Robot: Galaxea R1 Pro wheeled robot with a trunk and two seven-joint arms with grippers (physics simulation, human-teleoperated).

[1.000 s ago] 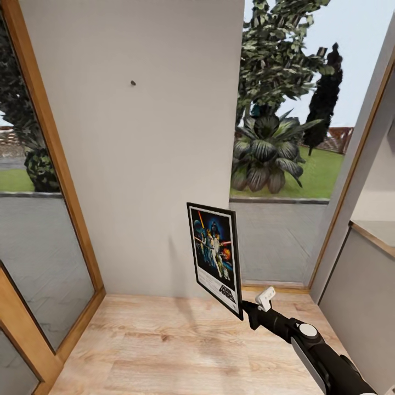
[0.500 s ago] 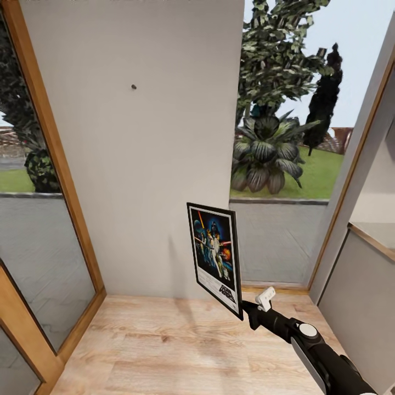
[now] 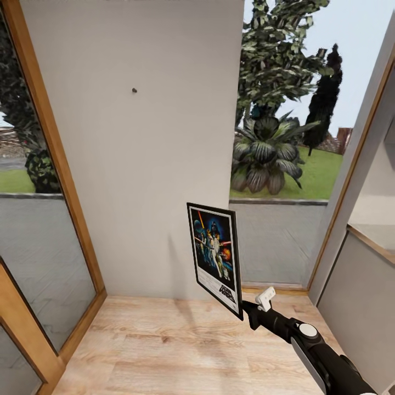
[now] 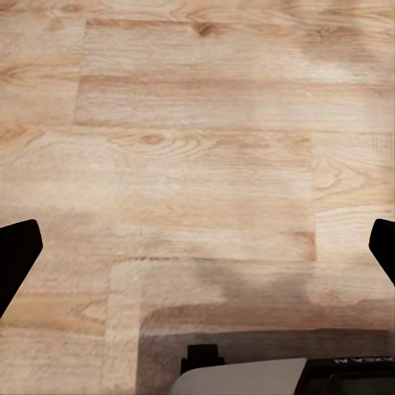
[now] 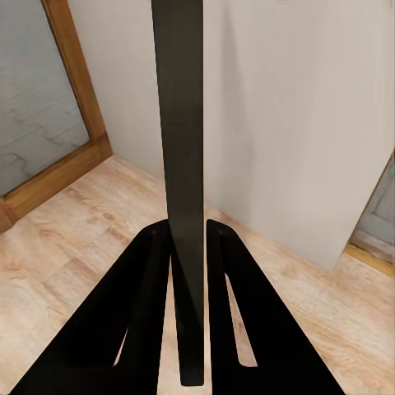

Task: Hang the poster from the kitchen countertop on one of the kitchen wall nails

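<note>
Black-framed poster (image 3: pixel 214 258) stands upright, clamped at its lower edge by the right gripper (image 3: pixel 248 312); the fingers (image 5: pixel 148 313) press both faces. Over the last second the nail (image 3: pixel 134 90) sits slightly lower in the head view while poster and arm hold position: the body is shifting, and the hanging target stays in frame. Count: one poster, one nail. Left gripper (image 4: pixel 197 255) hangs spread over the floor (image 4: pixel 197 148), empty

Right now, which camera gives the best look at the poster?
The head view: the poster shows its printed face, upright, held at its lower corner by the right gripper, well below the wall nail. The right wrist view catches it edge-on, as a dark strip between the fingers.
</note>
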